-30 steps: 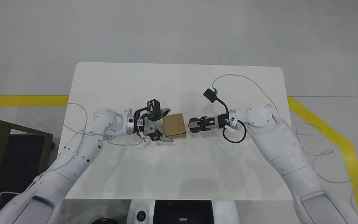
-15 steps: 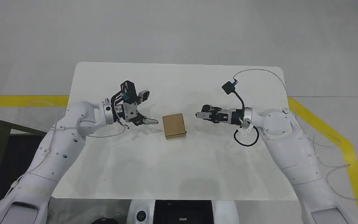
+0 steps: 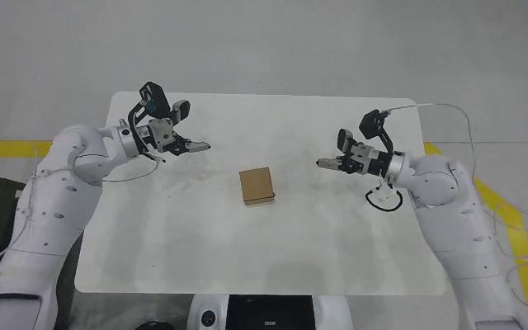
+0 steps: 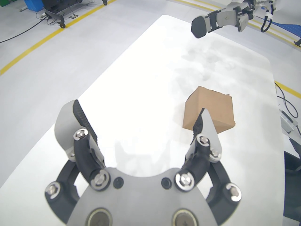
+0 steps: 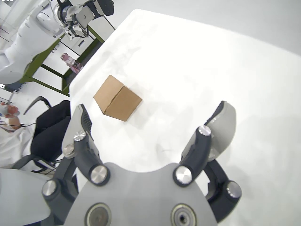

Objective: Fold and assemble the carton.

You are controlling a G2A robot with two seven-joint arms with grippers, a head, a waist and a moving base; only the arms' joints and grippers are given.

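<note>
A small brown carton (image 3: 256, 186) stands closed and box-shaped in the middle of the white table (image 3: 264, 115), with nothing touching it. The carton (image 4: 209, 109) lies well beyond my left gripper (image 4: 138, 112), whose fingers are open and bare. In the top view the left gripper (image 3: 196, 148) is raised over the table's far left part. My right gripper (image 3: 324, 162) hovers to the right of the carton, open with nothing between its fingers. From the right wrist the carton (image 5: 117, 101) sits ahead of the right gripper (image 5: 152, 114).
The table's near edge (image 3: 247, 289) and far edge bound the work area. A dark green frame (image 3: 16, 198) stands off the table's left side. Yellow floor lines (image 3: 49, 148) run beside the table.
Both grippers have let go of the carton and pulled outward and up, the left one toward the far left, the right one to the right. The carton stays put.
</note>
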